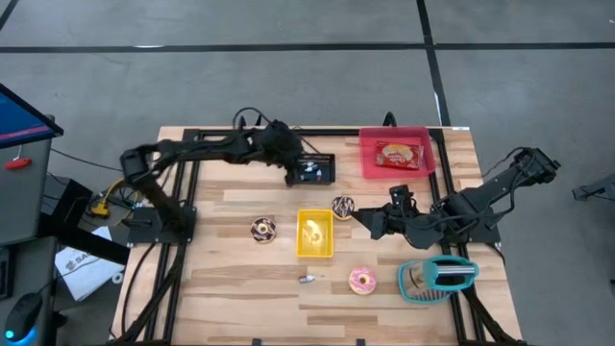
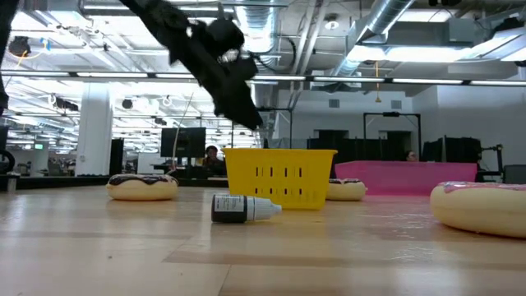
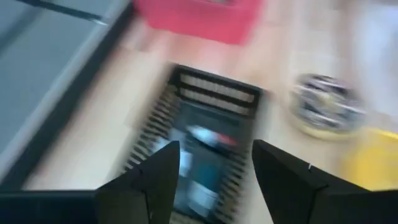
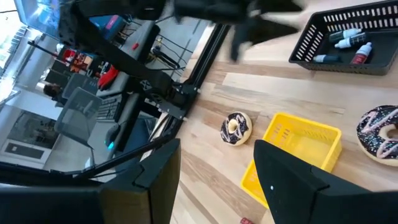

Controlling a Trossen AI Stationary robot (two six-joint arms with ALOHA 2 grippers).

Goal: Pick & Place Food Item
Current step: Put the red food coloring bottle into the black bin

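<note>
Left hand (image 1: 300, 176) over black basket (image 1: 315, 169) of small bottles, fingers apart, empty. Right hand (image 1: 370, 226) apart, idle near chocolate donut (image 1: 343, 207). Judged release step; next: retreat, fetch stray bottle (image 1: 307, 279) from worktop (image 1: 231, 279).

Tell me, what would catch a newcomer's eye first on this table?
Probably the bright yellow basket at the table's middle, with doughnuts scattered around it, one pink-iced doughnut nearer the front edge. Next, the left hand, fingers open, above a black basket of small bottles, beside a pink tray holding a packaged snack. The right hand waits open by the yellow basket.
</note>
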